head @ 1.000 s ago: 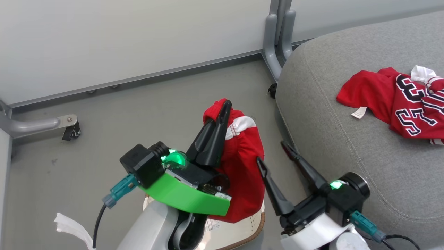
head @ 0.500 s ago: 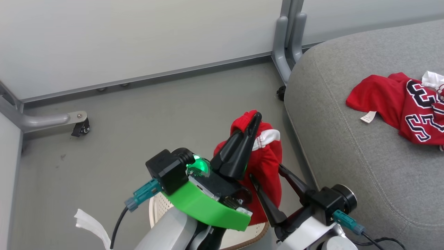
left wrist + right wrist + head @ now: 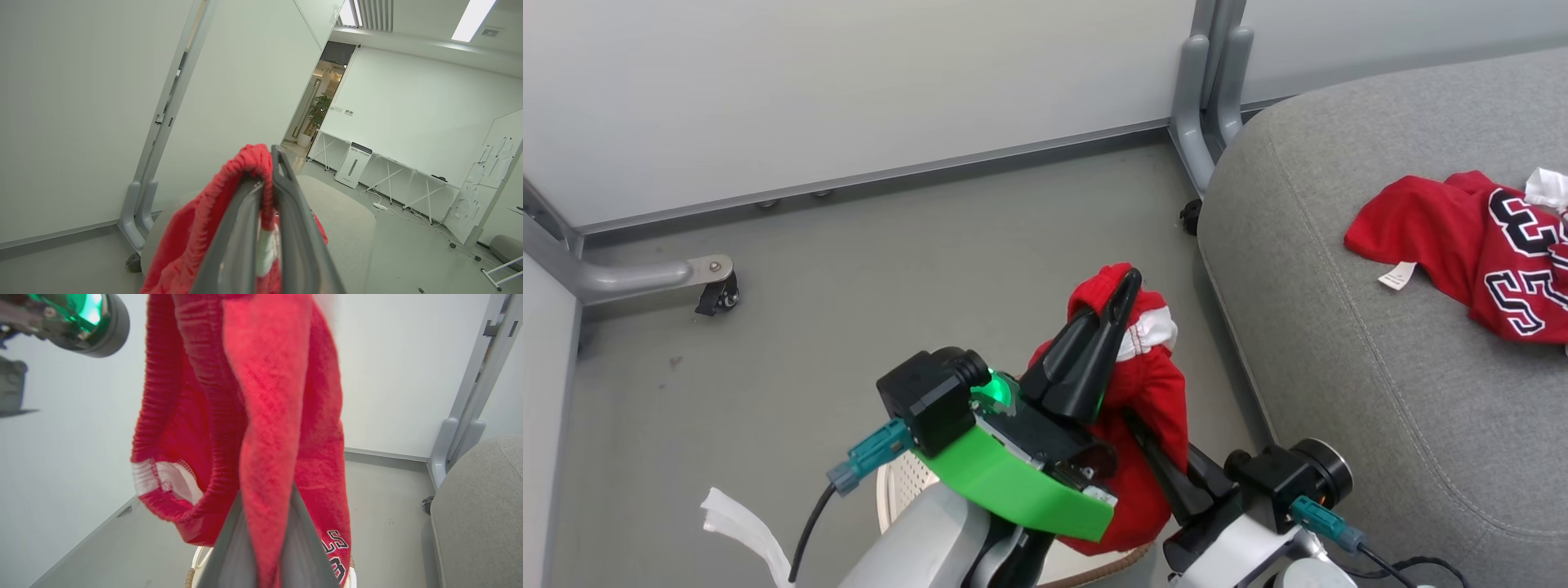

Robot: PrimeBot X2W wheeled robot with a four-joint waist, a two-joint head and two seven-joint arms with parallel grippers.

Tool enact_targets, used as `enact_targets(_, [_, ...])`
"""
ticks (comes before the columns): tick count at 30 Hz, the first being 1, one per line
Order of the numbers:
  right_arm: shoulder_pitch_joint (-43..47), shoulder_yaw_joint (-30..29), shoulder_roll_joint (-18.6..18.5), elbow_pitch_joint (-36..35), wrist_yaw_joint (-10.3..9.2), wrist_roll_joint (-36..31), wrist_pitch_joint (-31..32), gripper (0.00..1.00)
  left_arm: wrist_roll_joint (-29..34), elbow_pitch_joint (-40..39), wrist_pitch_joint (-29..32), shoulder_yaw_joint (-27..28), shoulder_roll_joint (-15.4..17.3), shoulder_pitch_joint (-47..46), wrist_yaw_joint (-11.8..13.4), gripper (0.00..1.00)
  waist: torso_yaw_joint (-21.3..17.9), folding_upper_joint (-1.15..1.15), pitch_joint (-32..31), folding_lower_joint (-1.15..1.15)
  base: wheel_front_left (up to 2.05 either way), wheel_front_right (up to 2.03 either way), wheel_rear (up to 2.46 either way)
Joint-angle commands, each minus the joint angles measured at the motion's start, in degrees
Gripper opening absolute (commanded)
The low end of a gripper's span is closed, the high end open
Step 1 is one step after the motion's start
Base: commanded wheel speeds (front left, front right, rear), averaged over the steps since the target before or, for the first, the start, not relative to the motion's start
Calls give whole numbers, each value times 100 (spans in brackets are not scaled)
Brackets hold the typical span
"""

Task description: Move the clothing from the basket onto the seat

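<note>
Two grips are holding the shorts (image 3: 1156, 384): left hand (image 3: 1125, 286) clamped on waistband (image 3: 253, 157), right hand (image 3: 1156, 457) clamped lower, so uneven pulling is risking a slip.

Pinched a hanging fold of the red shorts (image 3: 261, 396) between the two fingers of the right gripper (image 3: 267, 500). Showed white trim at left, basket (image 3: 196, 559) rim beneath, grey seat (image 3: 482, 514) at right.

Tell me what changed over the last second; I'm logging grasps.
The right gripper moved in to the hanging shorts and closed on their lower fabric. The left gripper stayed shut on the waistband; the jersey stayed on the seat.
</note>
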Motion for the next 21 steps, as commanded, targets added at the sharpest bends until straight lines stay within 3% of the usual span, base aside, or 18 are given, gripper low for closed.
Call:
enact_targets(1, [-60, -27, -12, -13, -8, 24, -11, 0, 60, 38, -4, 48, -1, -47, 4, 0, -9, 65, 7, 0, 0, 0, 0])
enact_targets(6, [-62, -78, -2, -57, -8, 41, -11, 0, 149, 175, -4, 138, 1, 0, 4, 0, -41, 65, 34, 0, 0, 0, 0])
enact_targets(7, [-60, -83, 0, -61, -8, 43, -11, 0, 142, 187, -4, 143, 1, 8, 5, 11, -45, 65, 35, 0, 0, 0, 0])
enact_targets(8, [-53, -91, 1, -67, -8, 47, -11, 0, 125, 218, -4, 160, 1, 27, 5, 44, -50, 65, 36, 0, 0, 0, 0])
enact_targets(9, [-44, -99, 2, -70, -8, 48, -11, 0, 129, 249, -4, 189, 3, 43, 5, 100, -52, 65, 36, 0, 0, 0, 0])
enact_targets(21, [27, -178, 23, -106, -8, 50, -11, 0, 277, 772, -4, 124, 1, -35, 5, 100, -81, 65, 15, 0, 0, 0, 0])
